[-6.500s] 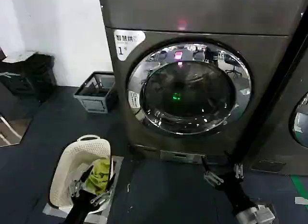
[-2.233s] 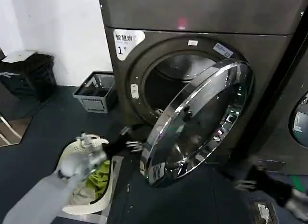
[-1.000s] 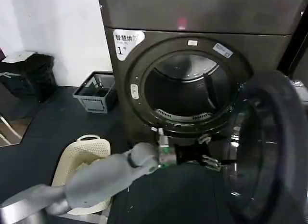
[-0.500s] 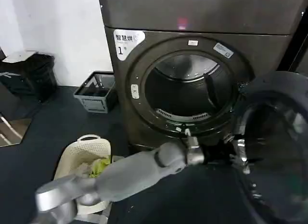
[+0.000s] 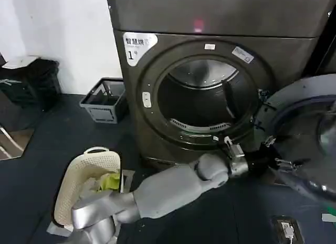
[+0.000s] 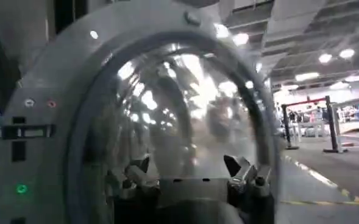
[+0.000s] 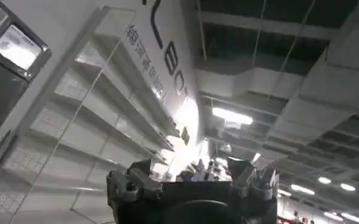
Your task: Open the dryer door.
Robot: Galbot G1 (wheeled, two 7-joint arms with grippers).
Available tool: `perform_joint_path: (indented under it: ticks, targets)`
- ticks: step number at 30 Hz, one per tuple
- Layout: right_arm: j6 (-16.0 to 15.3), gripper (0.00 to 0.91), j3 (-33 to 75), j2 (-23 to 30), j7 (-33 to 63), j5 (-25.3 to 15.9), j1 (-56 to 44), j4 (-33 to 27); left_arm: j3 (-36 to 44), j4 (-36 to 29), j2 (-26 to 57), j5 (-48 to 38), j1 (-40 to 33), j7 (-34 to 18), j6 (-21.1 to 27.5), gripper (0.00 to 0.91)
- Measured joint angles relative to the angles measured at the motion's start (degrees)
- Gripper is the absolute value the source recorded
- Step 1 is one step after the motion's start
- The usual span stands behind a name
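Observation:
The dryer door (image 5: 287, 103) stands swung wide open to the right, its grey plastic inner face and glass bowl turned toward me. The round drum opening (image 5: 202, 99) is exposed and shows the grey metal drum inside. My left arm stretches across the front of the dryer, and my left gripper (image 5: 274, 152) is open at the door's lower inner edge. In the left wrist view the door (image 6: 51, 91) is close ahead, and the left gripper (image 6: 190, 176) holds nothing between its spread fingers. My right gripper (image 7: 191, 178) points up toward a ceiling, open and empty.
A white laundry basket (image 5: 79, 176) with green cloth (image 5: 107, 182) sits on the floor at the lower left. A grey crate (image 5: 105, 99) and a black bin (image 5: 31, 78) stand by the white wall. Another machine adjoins on the right.
The door went from shut to wide open, swinging out to the right. My left arm followed it across the dryer's front; over the last half second door and gripper moved farther right.

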Motion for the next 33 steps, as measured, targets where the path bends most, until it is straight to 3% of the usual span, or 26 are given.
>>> perform_joint_path:
  ticks: [7,16,23,30,33]
  targets:
    - [-0.07,0.907,-0.39,-1.10,-1.01,-0.01,0.05,-0.56,-1.92,-3.44,4.22,3.93,2.36,-2.14,-7.85,0.907]
    - [0.01,0.907,-1.34,-1.96,-1.83,-0.30,0.62,-1.17,-5.92,-14.91,17.71,6.68,9.54,-1.67,-11.11,0.907]
    - [0.08,0.907,-0.55,-2.95,-2.52,-0.31,0.42,-1.65,-8.91,-23.71,29.07,12.27,16.68,-2.86,-9.17,0.907]
    - [0.13,0.907,-1.21,-3.40,-3.38,-0.59,0.90,-2.55,-9.88,-27.91,41.69,17.09,16.58,0.71,-0.37,0.907]
    - [0.12,0.907,-1.47,-3.65,-3.80,-0.91,1.22,-2.67,-10.74,-28.29,46.84,14.66,15.75,2.30,2.68,0.907]
